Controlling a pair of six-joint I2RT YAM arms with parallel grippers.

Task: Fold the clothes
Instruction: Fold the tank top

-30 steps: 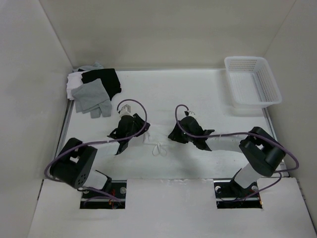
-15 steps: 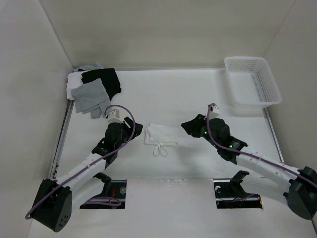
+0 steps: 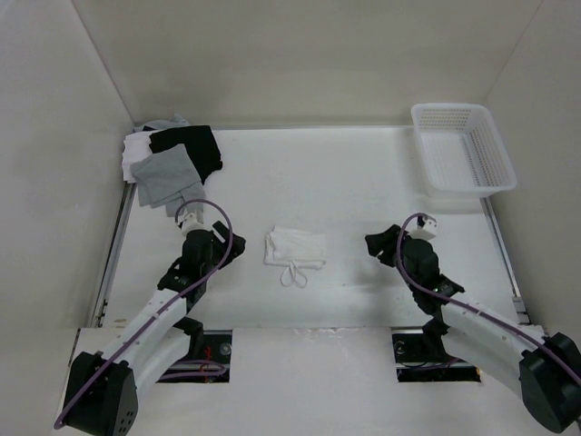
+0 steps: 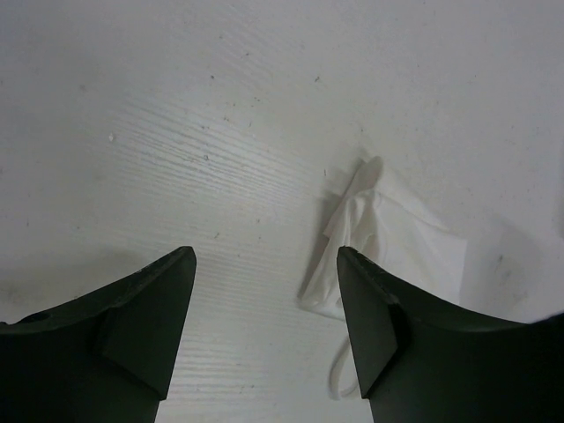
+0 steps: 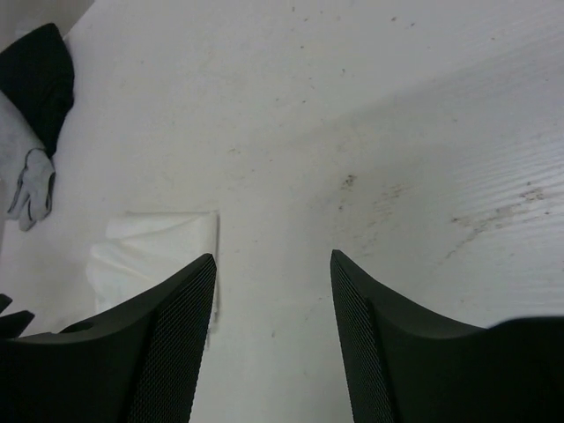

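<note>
We see the folded white top [image 3: 294,247] lying on the table [image 3: 363,182] between the left gripper [image 4: 264,256] and right gripper [image 5: 272,256], both spread open and holding nothing.

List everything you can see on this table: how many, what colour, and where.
white top: one, white, folded, table centre, strap loops toward the near edge
grey garments: at least two, grey, heaped in the far left corner
black garment: one, black, on that heap
white cloth: one piece, white, left edge of the heap
basket: one, white, far right corner
table: one, white
left fingers: two, black, open, left of the top, apart from it
right fingers: two, black, open, right of the top, apart from it
</note>
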